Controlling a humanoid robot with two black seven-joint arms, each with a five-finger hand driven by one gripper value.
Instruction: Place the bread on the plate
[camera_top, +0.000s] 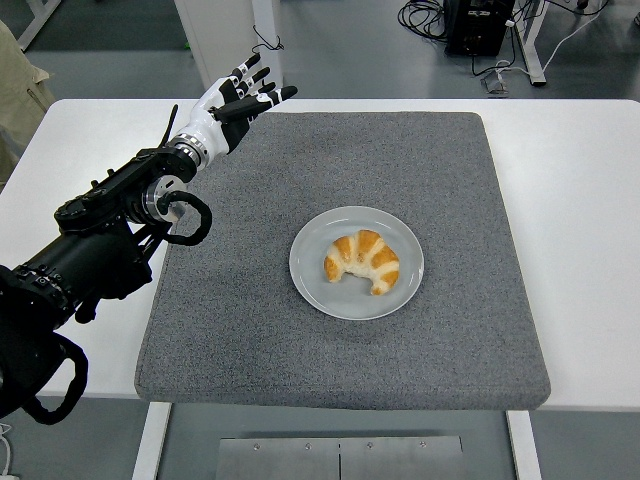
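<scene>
Head view: bread (362, 262) lay on the plate (310, 280).
Left hand (232, 100) spread, empty, well up-left of it.

Rough grey felt-like mat (340, 250), smooth, perhaps ceramic plate (310, 275)

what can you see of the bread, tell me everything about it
The bread is a crescent-shaped croissant, golden-brown with paler cream bands across its crust. It looks whole and lies flat, its ends curving toward the near table edge. It rests about in the middle of the round pale grey plate, inside the rim. Only the plate touches it; no hand is near.
</scene>
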